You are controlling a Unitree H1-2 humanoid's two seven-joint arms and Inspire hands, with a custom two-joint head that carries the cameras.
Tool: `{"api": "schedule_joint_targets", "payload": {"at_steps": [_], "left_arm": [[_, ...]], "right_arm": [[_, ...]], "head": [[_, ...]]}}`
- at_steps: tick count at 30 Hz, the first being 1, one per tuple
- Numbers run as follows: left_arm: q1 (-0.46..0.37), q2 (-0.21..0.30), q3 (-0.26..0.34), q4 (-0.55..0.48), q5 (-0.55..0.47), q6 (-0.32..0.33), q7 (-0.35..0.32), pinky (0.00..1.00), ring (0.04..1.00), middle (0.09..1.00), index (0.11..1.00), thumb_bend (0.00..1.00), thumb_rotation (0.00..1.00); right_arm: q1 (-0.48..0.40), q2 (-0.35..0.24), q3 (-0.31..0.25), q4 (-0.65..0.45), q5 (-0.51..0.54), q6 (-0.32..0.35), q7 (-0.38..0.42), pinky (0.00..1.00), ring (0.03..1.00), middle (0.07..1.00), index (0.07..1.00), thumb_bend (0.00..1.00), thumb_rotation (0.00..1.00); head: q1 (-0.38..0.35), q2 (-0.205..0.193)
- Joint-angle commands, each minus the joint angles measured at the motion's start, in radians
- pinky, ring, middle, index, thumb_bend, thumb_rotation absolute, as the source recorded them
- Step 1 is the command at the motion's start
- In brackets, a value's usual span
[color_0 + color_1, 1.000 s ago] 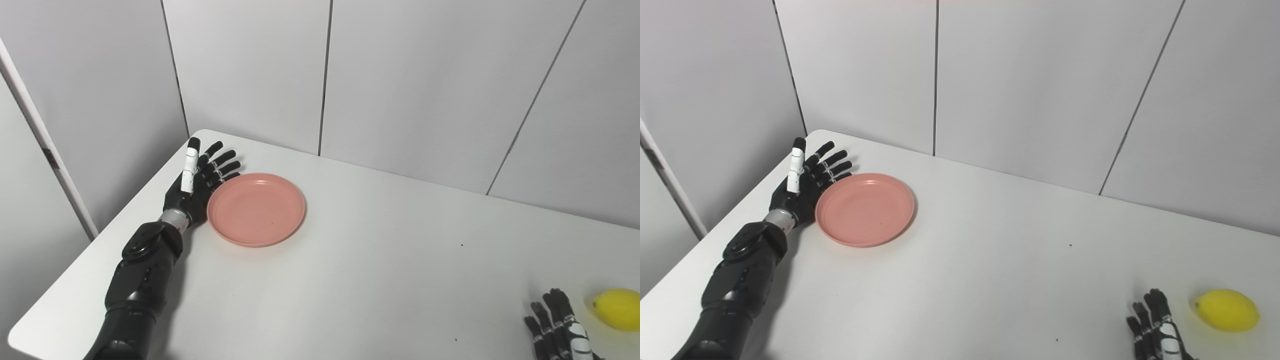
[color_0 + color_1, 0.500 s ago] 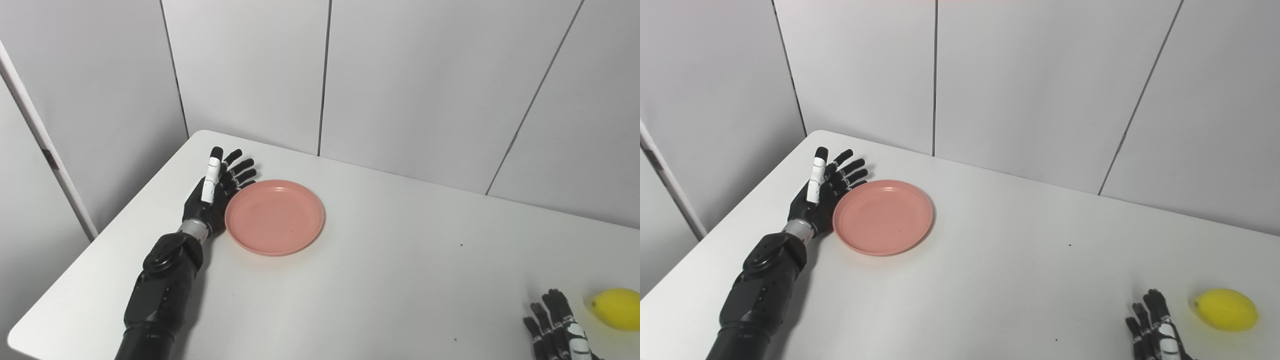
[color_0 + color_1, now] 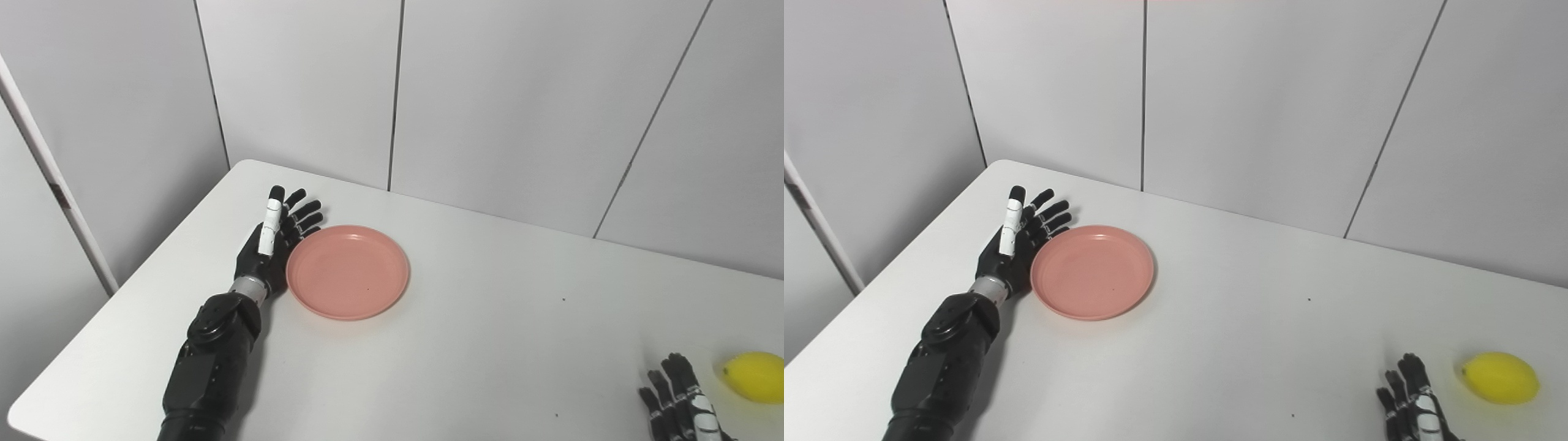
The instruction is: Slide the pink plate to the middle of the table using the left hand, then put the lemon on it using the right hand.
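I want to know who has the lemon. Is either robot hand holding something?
No. The left hand is open, pressed flat against the pink plate's left rim. The right hand is open beside the lemon, apart from it.

A white table (image 3: pixel 465 343) before grey wall panels (image 3: pixel 508 104).

A white tabletop (image 3: pixel 465 343) with a rounded far corner fills the lower half of the frame, a few dark specks (image 3: pixel 564 299) dotting its surface. Pale grey wall panels (image 3: pixel 502 98) divided by thin dark seams rise behind it across the upper frame. A white strip (image 3: pixel 55 184) slants down the left edge. Even, soft light.
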Motion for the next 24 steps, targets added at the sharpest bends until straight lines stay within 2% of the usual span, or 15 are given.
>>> {"api": "schedule_joint_targets", "payload": {"at_steps": [1, 13, 24], "left_arm": [[0.001, -0.011, -0.005, -0.035, 0.015, 0.021, 0.025, 0.84, 0.858, 0.852, 0.881, 0.93, 0.84], [0.031, -0.064, -0.003, -0.137, 0.084, 0.054, 0.149, 0.84, 0.858, 0.854, 0.888, 0.87, 0.85], [0.044, -0.074, -0.027, -0.162, 0.098, 0.067, 0.144, 0.85, 0.868, 0.853, 0.887, 0.89, 0.84]], "right_arm": [[0.008, 0.005, 0.005, 0.001, 0.008, 0.023, 0.001, 1.0, 0.994, 1.0, 0.953, 0.48, 0.75], [0.006, 0.005, 0.01, 0.011, 0.005, 0.019, 0.005, 1.0, 0.985, 1.0, 0.954, 0.5, 0.71], [0.008, 0.006, 0.013, 0.011, 0.004, 0.023, 0.002, 1.0, 0.983, 1.0, 0.938, 0.51, 0.69]], "head": [[-0.001, 0.003], [-0.013, 0.004], [-0.019, 0.007]]}}
